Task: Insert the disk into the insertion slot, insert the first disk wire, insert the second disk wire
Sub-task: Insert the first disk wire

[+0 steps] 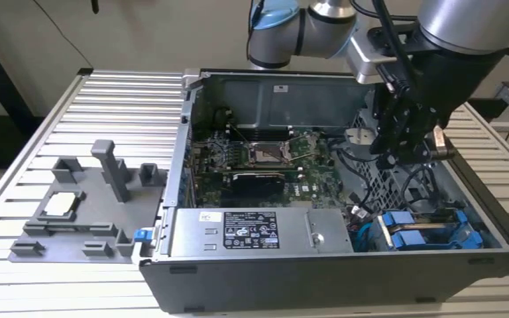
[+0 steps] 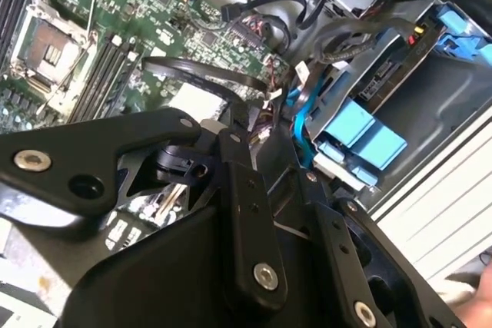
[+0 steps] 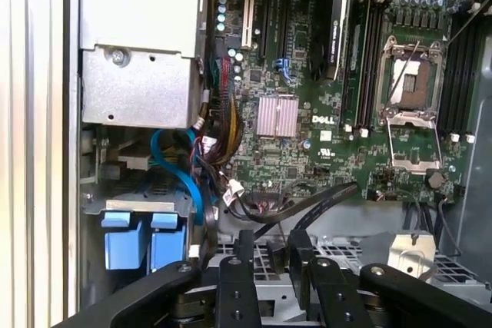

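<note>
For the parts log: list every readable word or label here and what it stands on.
Nothing can be quoted.
The power supply label: print too small to read.
The white sticker on the case wall: too small.
White markings on the circuit board: too blurred to trust.

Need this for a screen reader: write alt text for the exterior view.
A robot arm's gripper reaches into an open computer case lying on a slatted metal table, hanging above cables at the exterior view's right. Blue drive carriers sit in the case's nearest corner; a grey fixture lies beside it.
</note>
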Available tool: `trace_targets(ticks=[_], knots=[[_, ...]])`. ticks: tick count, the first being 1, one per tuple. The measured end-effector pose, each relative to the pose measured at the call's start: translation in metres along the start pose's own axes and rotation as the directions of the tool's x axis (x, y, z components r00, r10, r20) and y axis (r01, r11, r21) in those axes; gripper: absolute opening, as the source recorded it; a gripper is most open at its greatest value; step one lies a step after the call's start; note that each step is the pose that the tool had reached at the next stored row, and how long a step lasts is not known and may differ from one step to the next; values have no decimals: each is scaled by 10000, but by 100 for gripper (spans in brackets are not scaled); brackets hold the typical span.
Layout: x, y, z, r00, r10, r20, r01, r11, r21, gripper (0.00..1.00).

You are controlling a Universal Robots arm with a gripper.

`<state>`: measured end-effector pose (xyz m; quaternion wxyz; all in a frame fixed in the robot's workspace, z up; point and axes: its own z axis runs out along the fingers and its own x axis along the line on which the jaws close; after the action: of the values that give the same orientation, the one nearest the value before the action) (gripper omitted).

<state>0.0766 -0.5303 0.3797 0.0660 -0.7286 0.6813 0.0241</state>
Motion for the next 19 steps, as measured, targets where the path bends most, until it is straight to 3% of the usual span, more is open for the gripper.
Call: trace_targets(ticks=[2, 8, 10, 11, 15, 19], knots=[[0, 3, 8, 10000, -29, -45, 29, 10000, 17, 33], [-1, 3, 8, 10000, -29, -47, 30, 10000, 20, 33], [-1, 4, 8, 10000, -29, -47, 29, 10000, 20, 31], [-1, 4, 8, 10000, -29, -46, 29, 10000, 20, 24], [-1, 4, 8, 10000, -29, -46, 29, 10000, 20, 24], [-1, 5, 8, 10000, -29, -46, 29, 10000, 20, 16]])
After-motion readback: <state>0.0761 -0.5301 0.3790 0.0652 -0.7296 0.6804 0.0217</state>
